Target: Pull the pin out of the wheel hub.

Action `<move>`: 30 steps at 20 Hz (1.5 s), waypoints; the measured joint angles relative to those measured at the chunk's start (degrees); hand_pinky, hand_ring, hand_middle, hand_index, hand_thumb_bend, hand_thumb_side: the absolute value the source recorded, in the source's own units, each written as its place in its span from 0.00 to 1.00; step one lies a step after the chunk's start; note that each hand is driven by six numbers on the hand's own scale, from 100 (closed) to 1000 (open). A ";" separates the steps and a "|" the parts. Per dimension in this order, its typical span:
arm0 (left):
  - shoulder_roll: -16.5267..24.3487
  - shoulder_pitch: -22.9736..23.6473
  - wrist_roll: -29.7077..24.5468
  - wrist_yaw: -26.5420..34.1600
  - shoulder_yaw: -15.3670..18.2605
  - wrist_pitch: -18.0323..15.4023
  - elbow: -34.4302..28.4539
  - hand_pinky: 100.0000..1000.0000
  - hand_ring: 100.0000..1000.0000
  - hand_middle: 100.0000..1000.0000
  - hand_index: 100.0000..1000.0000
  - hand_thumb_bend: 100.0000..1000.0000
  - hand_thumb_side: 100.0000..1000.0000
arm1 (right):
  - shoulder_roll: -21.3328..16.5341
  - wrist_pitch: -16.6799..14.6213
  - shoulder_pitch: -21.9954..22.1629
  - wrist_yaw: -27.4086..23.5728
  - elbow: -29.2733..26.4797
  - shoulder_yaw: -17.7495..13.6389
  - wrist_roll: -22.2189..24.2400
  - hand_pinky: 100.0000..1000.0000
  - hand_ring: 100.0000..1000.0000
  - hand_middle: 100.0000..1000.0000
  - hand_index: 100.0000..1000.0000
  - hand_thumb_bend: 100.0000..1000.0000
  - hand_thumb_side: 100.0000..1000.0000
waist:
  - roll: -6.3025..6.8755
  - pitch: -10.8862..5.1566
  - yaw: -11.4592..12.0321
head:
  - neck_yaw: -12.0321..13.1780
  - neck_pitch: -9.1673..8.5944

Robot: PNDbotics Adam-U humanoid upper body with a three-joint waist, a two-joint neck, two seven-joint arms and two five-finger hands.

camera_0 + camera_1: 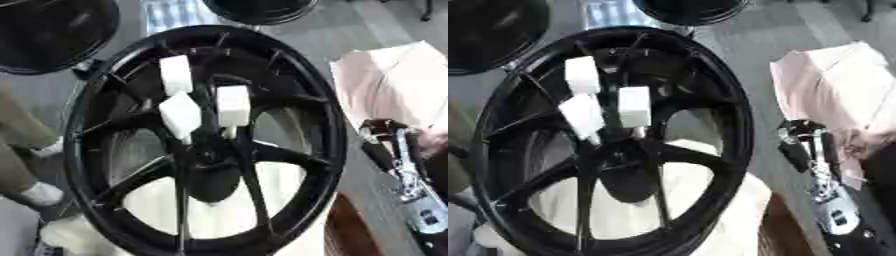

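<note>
The black wheel hub (pixel 206 145) fills the middle, standing up on its rim. Three white block-shaped pins (pixel 181 114) cluster above its centre, well left of the right hand (pixel 820 170). That hand shows at the right edge, fingers too blurred to tell open or curled. Behind it lies a pale pink cloth (pixel 833 80); another dark wheel (pixel 52 32) sits far left.

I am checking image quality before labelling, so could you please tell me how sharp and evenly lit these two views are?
Left eye view: soft all over, the black spoked wheel hub smeared along its rim, the three white blocks washed out. Right eye view: equally blurred; the pale pink cloth is overexposed, and the robot's right hand shows too little detail to read its fingers.
</note>
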 measured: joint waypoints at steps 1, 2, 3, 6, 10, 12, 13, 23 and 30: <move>0.00 0.00 0.00 0.00 0.00 0.00 0.00 0.61 0.38 0.33 0.60 0.39 0.67 | 0.00 0.00 0.00 0.00 0.00 0.00 0.01 0.64 0.64 0.44 0.60 0.00 0.53 | 0.00 0.00 0.00 | 0.00 -0.01; 0.00 0.00 0.00 0.00 0.00 0.00 0.00 0.61 0.38 0.33 0.60 0.39 0.67 | 0.00 0.00 0.00 0.00 0.00 0.01 0.01 0.64 0.64 0.44 0.60 0.00 0.53 | 0.00 0.00 0.00 | 0.00 -0.01; 0.00 0.00 0.00 0.00 0.00 0.00 0.00 0.61 0.38 0.33 0.60 0.39 0.67 | 0.00 0.01 0.00 0.00 0.00 0.01 0.02 0.64 0.64 0.44 0.60 0.00 0.53 | 0.00 0.00 0.00 | 0.00 -0.01; 0.00 0.00 0.00 0.00 0.00 0.00 0.00 0.61 0.38 0.34 0.60 0.39 0.67 | 0.00 0.03 0.00 -0.01 0.00 0.02 0.05 0.64 0.64 0.44 0.60 0.00 0.53 | 0.00 0.00 0.00 | 0.00 -0.01; 0.00 -0.15 0.16 -0.50 0.00 0.20 -0.93 0.61 0.38 0.34 0.60 0.41 0.68 | 0.01 0.00 0.01 -0.15 0.00 -0.01 0.00 0.64 0.64 0.44 0.60 0.00 0.53 | 0.00 0.00 -0.47 | -0.34 -0.10; 0.01 -0.96 0.17 -1.56 -0.04 0.72 -2.78 0.61 0.38 0.36 0.61 0.41 0.69 | 0.04 0.03 0.02 -0.28 -0.01 -0.06 -0.13 0.64 0.64 0.44 0.60 0.00 0.53 | 0.00 0.01 -0.79 | -0.69 -0.20; 0.08 -1.54 -0.05 -2.20 -0.27 1.13 -3.95 0.62 0.38 0.37 0.62 0.61 0.80 | 0.05 0.09 0.04 -0.35 -0.02 -0.17 -0.21 0.64 0.64 0.44 0.60 0.00 0.52 | 0.01 0.01 -0.93 | -0.81 -0.20; 11.83 -14.60 -7.71 -11.08 -10.33 2.83 -16.15 0.64 0.45 0.43 0.67 0.45 0.68 | -0.14 0.32 1.23 -0.41 -0.48 -0.37 -0.61 0.64 0.64 0.44 0.60 0.00 0.53 | 2.07 0.01 -1.38 | -2.74 -0.05; 22.36 -25.16 -14.37 -17.73 -21.19 -2.28 -10.97 0.68 0.53 0.51 0.72 0.48 0.71 | -1.29 0.55 2.54 0.08 -0.87 -0.34 -0.36 0.64 0.64 0.44 0.60 0.00 0.53 | 2.77 -0.56 -1.71 | -4.00 0.10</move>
